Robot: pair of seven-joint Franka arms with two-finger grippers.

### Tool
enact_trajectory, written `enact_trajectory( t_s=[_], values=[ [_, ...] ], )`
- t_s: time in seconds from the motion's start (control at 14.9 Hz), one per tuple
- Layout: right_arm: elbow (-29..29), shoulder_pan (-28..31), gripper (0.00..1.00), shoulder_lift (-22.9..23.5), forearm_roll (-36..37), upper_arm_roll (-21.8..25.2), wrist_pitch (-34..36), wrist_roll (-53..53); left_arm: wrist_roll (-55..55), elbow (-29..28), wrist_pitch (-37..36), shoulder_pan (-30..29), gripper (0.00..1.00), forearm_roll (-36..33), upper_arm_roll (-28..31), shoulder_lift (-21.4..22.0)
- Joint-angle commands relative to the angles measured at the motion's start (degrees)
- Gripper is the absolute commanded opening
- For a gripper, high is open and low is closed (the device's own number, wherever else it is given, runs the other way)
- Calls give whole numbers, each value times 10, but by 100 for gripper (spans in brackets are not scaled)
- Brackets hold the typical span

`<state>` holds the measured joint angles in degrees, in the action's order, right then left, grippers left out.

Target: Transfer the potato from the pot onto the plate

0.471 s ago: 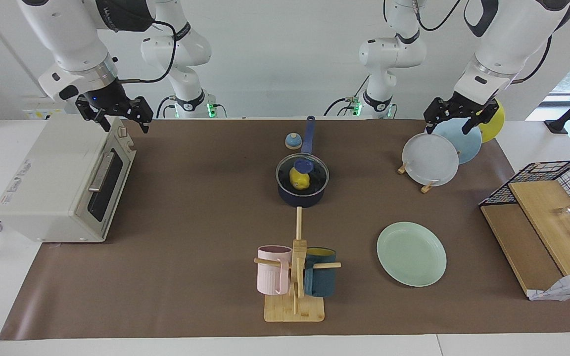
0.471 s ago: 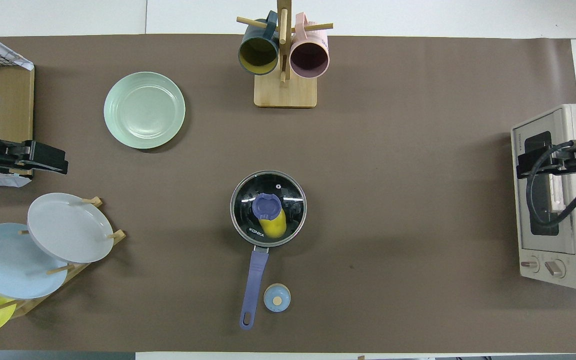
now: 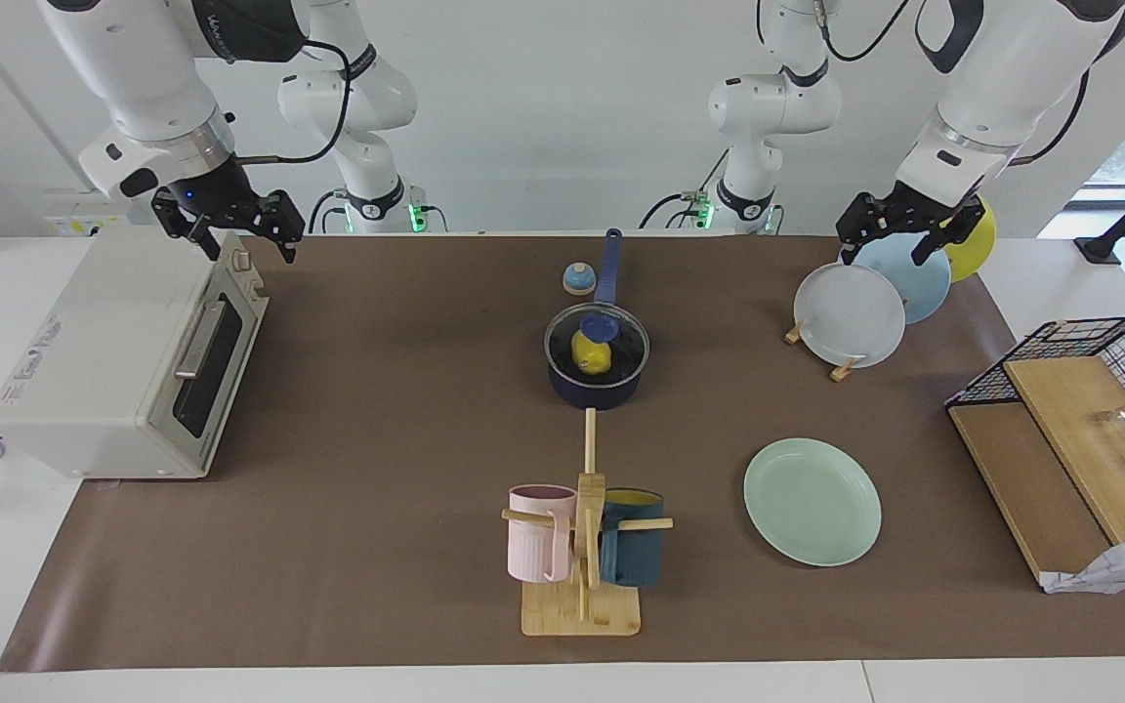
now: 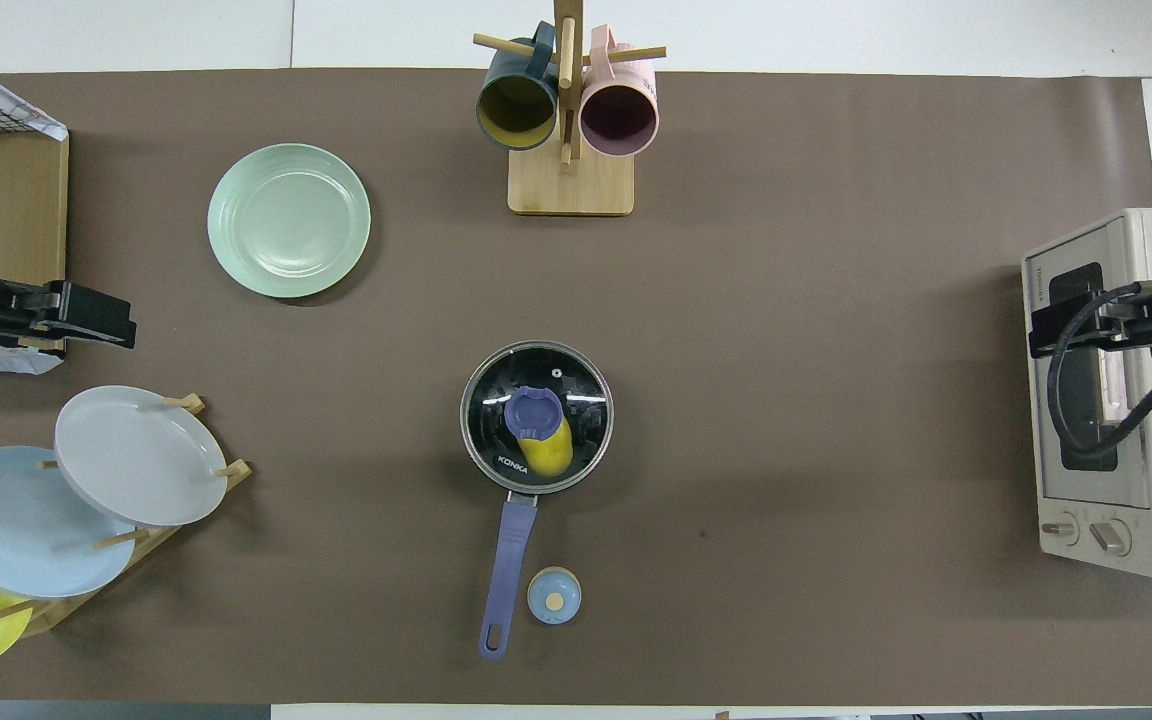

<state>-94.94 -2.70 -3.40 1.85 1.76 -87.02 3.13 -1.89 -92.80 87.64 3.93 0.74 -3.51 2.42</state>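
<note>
The yellow potato [image 3: 590, 354] lies in the dark navy pot [image 3: 594, 392] at the middle of the mat, under a glass lid with a blue knob [image 3: 599, 325]. From overhead the potato [image 4: 549, 452] shows through the lid, and the pot's blue handle [image 4: 509, 560] points toward the robots. The mint-green plate [image 3: 812, 500] lies bare, farther from the robots than the pot, toward the left arm's end; it also shows in the overhead view [image 4: 288, 220]. My left gripper [image 3: 885, 239] hangs open near the dish rack. My right gripper [image 3: 240, 229] hangs open over the toaster oven.
A toaster oven [image 3: 123, 361] stands at the right arm's end. A rack with grey-white, light blue and yellow plates [image 3: 851, 314] and a wire basket with wooden boards [image 3: 1061, 439] stand at the left arm's end. A mug stand [image 3: 582, 547] is farther out than the pot. A small blue dome [image 3: 578, 278] sits beside the handle.
The right gripper has shifted very slightly over the toaster oven. Nothing else has moved.
</note>
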Motion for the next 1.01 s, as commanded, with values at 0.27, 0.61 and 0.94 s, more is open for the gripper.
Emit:
enact_trajectory(
  t_s=[0.27, 0.61, 0.94],
  values=[
    [-10, -5, 100, -10, -11, -4, 0, -17, -3, -17, 5, -8, 100, 5, -3, 14],
    [-10, -39, 100, -8, -26, -9, -12, -14, -3, -17, 5, -7, 100, 5, -3, 14],
    [19, -159, 100, 39, -43, -10, -32, 126, -3, -17, 5, -7, 100, 5, -3, 14]
  ],
)
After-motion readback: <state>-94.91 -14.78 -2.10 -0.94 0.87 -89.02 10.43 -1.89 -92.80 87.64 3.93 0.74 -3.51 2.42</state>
